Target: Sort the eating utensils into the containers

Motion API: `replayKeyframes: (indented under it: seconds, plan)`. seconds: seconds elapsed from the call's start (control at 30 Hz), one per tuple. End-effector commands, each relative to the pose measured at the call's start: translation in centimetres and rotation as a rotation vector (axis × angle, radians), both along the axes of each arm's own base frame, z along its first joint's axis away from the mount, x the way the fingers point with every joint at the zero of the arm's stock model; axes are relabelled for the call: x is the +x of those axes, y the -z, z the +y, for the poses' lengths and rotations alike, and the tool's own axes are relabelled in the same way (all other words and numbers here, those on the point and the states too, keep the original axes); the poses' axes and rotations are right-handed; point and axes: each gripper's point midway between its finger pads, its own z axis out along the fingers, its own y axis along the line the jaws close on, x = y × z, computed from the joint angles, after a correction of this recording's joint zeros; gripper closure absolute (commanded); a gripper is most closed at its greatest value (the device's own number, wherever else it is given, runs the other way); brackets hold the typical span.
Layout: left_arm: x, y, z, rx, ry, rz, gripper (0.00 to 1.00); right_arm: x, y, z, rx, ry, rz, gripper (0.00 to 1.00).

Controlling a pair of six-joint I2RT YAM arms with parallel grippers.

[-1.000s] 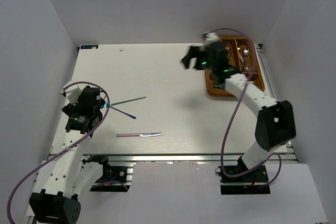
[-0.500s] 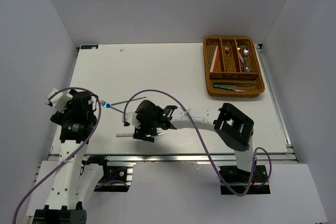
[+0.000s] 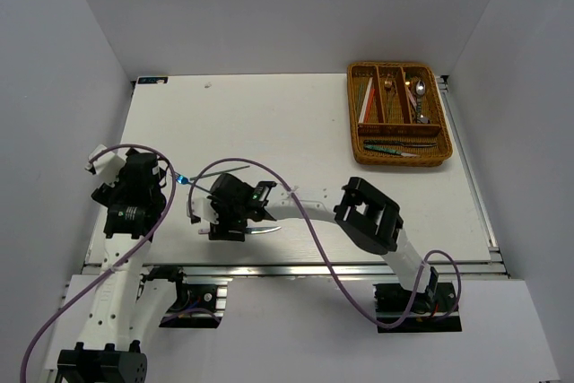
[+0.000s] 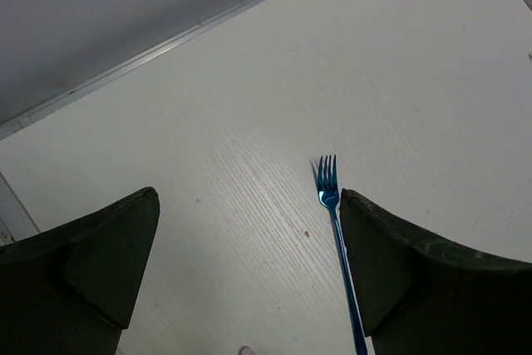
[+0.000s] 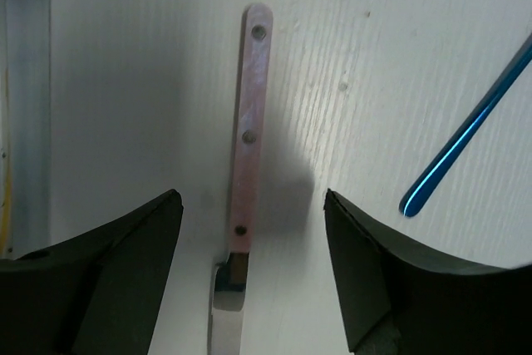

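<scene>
A knife with a pink handle (image 5: pixel 252 130) and a steel blade (image 5: pixel 226 322) lies flat on the table near the front edge. My right gripper (image 5: pixel 253 263) hangs open over it, one finger on each side where handle meets blade, touching neither. From above, the right gripper (image 3: pixel 224 229) covers the middle of the knife (image 3: pixel 265 230). A blue fork (image 4: pixel 332 222) lies just inside the right finger of my open left gripper (image 4: pixel 249 263), with nothing held. The fork's head (image 3: pixel 182 178) shows beside the left gripper (image 3: pixel 160 184). The wicker tray (image 3: pixel 355 114) at the back right holds several utensils.
A thin dark utensil (image 3: pixel 230 168) lies across the fork's line, behind the right gripper. The blue fork's handle end (image 5: pixel 465 139) reaches into the right wrist view. The right arm stretches low across the table's front. The table's front rail (image 3: pixel 296 266) is close by.
The right arm swung from the tray down to the knife at the front, then shifted a little left; its jaws narrowed slightly. The left gripper drew back and shifted slightly.
</scene>
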Motion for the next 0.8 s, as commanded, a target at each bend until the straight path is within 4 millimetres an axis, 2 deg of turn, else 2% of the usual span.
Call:
replayKeyframes:
  seconds: [0.0, 0.07, 0.2, 0.3, 0.33, 0.4, 0.43, 0.47, 0.53, 0.57, 0.6, 0.63, 0.7, 0.73, 0.77]
  plan:
    - [0.7, -0.2, -0.5, -0.01, 0.04, -0.007, 0.02, 0.3, -0.2, 1.8, 0.022, -0.047, -0.001, 0.27]
    - [0.8, -0.1, -0.5, -0.01, 0.045, -0.007, 0.02, 0.5, 1.1, 1.7, -0.013, -0.044, 0.016, 0.31]
    - [0.8, -0.3, -0.7, -0.013, 0.057, -0.014, 0.02, 0.4, 3.2, 0.5, -0.056, -0.039, 0.041, 0.58]
    - [0.9, -0.2, -0.8, -0.015, 0.066, -0.014, 0.02, -0.6, 3.8, -0.5, -0.071, -0.056, 0.105, 0.71]
    - [0.9, -0.2, -0.8, -0.015, 0.065, -0.014, 0.02, -1.0, 3.6, -0.6, -0.067, -0.064, 0.133, 0.82]
    - [0.9, -0.3, -0.8, -0.013, 0.066, -0.012, 0.02, -1.4, 3.1, -1.0, -0.068, -0.073, 0.147, 0.91]
    - [0.9, -0.3, -0.8, -0.013, 0.066, -0.013, 0.02, -2.0, 3.0, -1.5, -0.077, -0.082, 0.17, 1.0]
    - [0.9, -0.3, -0.8, -0.014, 0.065, -0.016, 0.02, -2.2, 2.1, -1.6, -0.061, -0.086, 0.173, 1.0]
    - [0.9, -0.3, -0.8, -0.013, 0.069, -0.016, 0.02, -2.6, 1.6, -1.9, -0.033, -0.091, 0.184, 1.0]
    - [1.0, -0.3, -0.9, -0.014, 0.071, -0.014, 0.02, -2.4, -0.2, -1.7, 0.013, -0.085, 0.177, 1.0]
    - [1.0, -0.3, -0.9, -0.014, 0.073, -0.015, 0.02, -2.5, -1.0, -1.6, 0.042, -0.091, 0.184, 1.0]
    - [1.1, -0.2, -0.9, -0.014, 0.078, -0.011, 0.02, -2.2, -3.0, -1.7, 0.105, -0.091, 0.189, 1.0]
    - [1.1, -0.1, -1.0, -0.012, 0.081, -0.004, 0.02, -1.9, -5.1, -2.0, 0.158, -0.099, 0.199, 1.0]
    - [1.2, 0.0, -1.0, -0.011, 0.085, 0.002, 0.02, -1.1, -7.2, -2.3, 0.202, -0.096, 0.176, 1.0]
    - [1.2, 0.0, -1.0, -0.012, 0.087, 0.001, 0.02, -0.7, -8.0, -2.7, 0.198, -0.093, 0.16, 1.0]
